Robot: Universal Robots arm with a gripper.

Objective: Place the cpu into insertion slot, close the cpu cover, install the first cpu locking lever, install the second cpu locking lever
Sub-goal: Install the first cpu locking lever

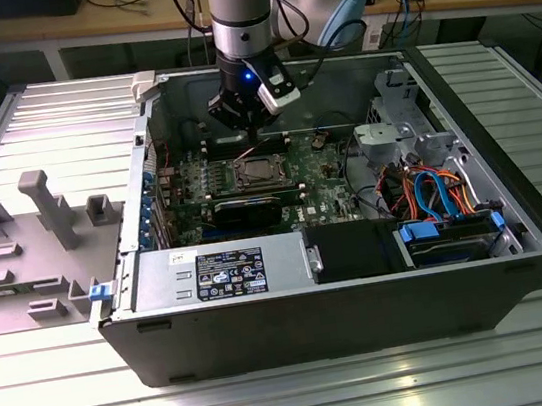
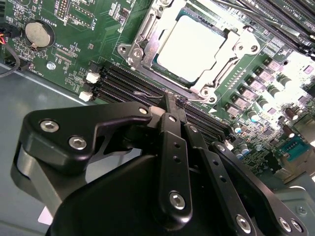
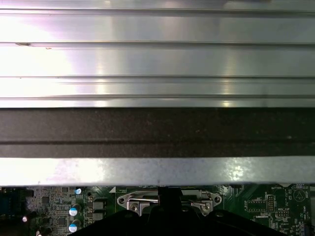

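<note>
Silver-grey square cpu [image 2: 197,44] sits seated in the insertion slot [image 2: 147,59] of the green motherboard [image 2: 88,29], inside the open black computer case [image 1: 347,313] on the ribbed aluminium table [image 1: 279,404]. Thin silver cpu cover [image 2: 241,46], a frame with a square window, lies flat over the chip, so placement and cover closing read as done. Black gripper [image 2: 173,104] hangs just beside the socket edge, above the black memory slots [image 2: 123,81]. Its fingers [image 2: 170,147] are pressed together, tips meeting in a narrow point with nothing pinched between them; my reading is that a closed tip suits pushing a thin part. A wire locking lever [image 2: 150,96] lies near the fingertips along that socket edge; whether the tip touches it I cannot tell. In the exterior view the gripper [image 1: 253,130] stands upright at the far side of the socket.
</note>
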